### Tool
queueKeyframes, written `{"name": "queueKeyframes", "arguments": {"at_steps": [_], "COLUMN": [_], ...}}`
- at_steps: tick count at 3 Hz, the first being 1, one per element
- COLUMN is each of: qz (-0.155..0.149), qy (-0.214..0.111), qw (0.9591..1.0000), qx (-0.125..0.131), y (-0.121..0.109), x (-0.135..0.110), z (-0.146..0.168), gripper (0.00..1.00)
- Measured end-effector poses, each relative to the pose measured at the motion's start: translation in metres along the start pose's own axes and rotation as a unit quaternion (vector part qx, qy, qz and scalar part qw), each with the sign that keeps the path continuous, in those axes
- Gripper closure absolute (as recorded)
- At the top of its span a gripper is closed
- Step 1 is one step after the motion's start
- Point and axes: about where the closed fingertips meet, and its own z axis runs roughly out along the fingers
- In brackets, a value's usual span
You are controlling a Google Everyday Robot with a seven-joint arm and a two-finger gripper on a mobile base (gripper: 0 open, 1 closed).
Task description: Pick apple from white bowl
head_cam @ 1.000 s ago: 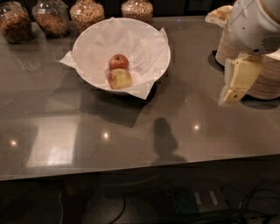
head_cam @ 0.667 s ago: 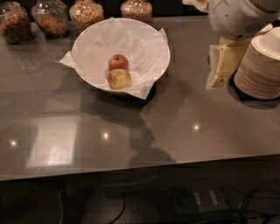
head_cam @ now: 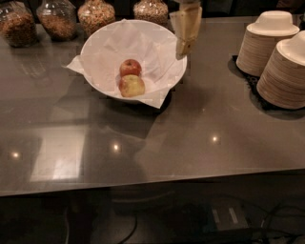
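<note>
Along the back left edge of the grey tabletop [head_cam: 200, 138] stand four glass jars. The leftmost jar [head_cam: 16, 24] and the second jar [head_cam: 57, 19] hold brownish bits, the third jar [head_cam: 96, 14] a mixed, speckled fill with some lighter pieces, and the fourth jar [head_cam: 151, 10] pale brown grains; what the contents are cannot be told.

In front of the third and fourth jars sits the white bowl [head_cam: 86, 64], wide and round, lined with crinkled white paper [head_cam: 147, 47] that sticks out over its rim at the left and at the front right. Two apples lie in it, touching. The apple [head_cam: 130, 67], deep red, is the farther one, near the middle of the bowl. The paler yellow-green apple [head_cam: 131, 86] lies just in front of it, toward the near wall.

The gripper [head_cam: 181, 50] hangs above the bowl's right rim, cream-coloured and pointing down, tilted slightly, its upper part cut off by the top edge. It is well apart from both apples and holds nothing. Whether its jaws are apart or together, I cannot tell.

At the far right two stacks of cream disposable bowls, the rear stack [head_cam: 264, 45] and the nearer stack [head_cam: 288, 74], rest upside down on a black mat [head_cam: 249, 78].
</note>
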Motion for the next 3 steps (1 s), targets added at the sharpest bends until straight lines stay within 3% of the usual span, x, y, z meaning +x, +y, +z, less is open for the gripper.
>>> {"name": "queueKeyframes", "arguments": {"at_steps": [1,2,3], "qz": [-0.014,-0.013,-0.048], "qy": [-0.012,-0.012,-0.014], "qw": [0.9998,0.9998,0.9987], "qx": [0.008,0.008,0.006], "y": [-0.016,-0.016,-0.02], "x": [-0.014,-0.014,-0.01], "z": [0.001,0.001,0.016], "gripper": [0.0,0.0,0.0]}}
